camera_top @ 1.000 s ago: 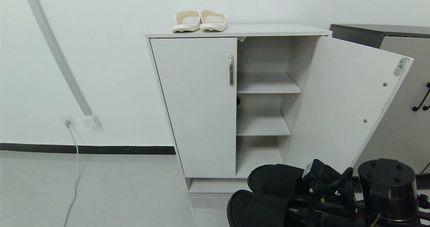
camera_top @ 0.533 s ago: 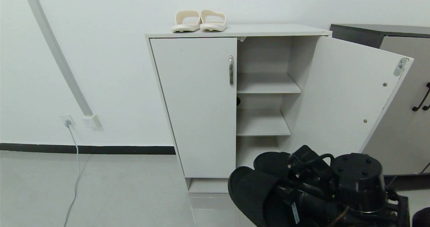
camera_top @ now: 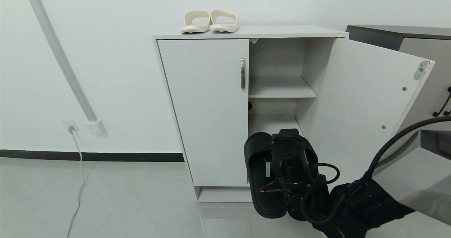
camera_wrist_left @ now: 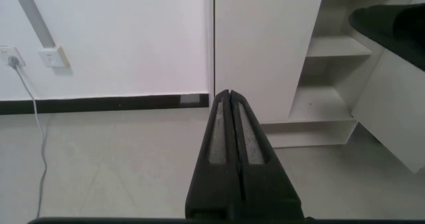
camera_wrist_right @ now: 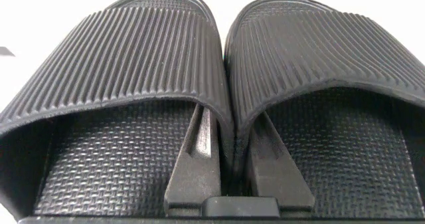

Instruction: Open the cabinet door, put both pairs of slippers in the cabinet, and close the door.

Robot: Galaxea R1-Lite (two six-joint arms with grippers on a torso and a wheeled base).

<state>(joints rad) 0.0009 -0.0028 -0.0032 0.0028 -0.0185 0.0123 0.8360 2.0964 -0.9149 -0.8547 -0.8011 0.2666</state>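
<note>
Head view: holds black slippers (camera_top: 262,174) in right gripper (camera_top: 289,146) just before cabinet (camera_top: 204,107), door (camera_top: 359,104) open; beige slippers (camera_top: 209,22) on top.
Left wrist view: left gripper (camera_wrist_left: 229,98) pressed closed, empty.
Right wrist view: pinches both inner straps together.
Next, likely: slide pair level onto a shelf.

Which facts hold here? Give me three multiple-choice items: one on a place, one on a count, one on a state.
1. The beige slippers lie: A on top of the cabinet; B on the floor; C on a shelf inside.
2. The right gripper holds how many black slippers? A one; B two; C none.
3. The cabinet's right door is: A shut; B taken off; C open.

1 A: the pair sits on the top panel.
2 B: its fingers clamp the two slippers' side-by-side straps.
3 C: it stands swung out, baring the shelves.
</note>
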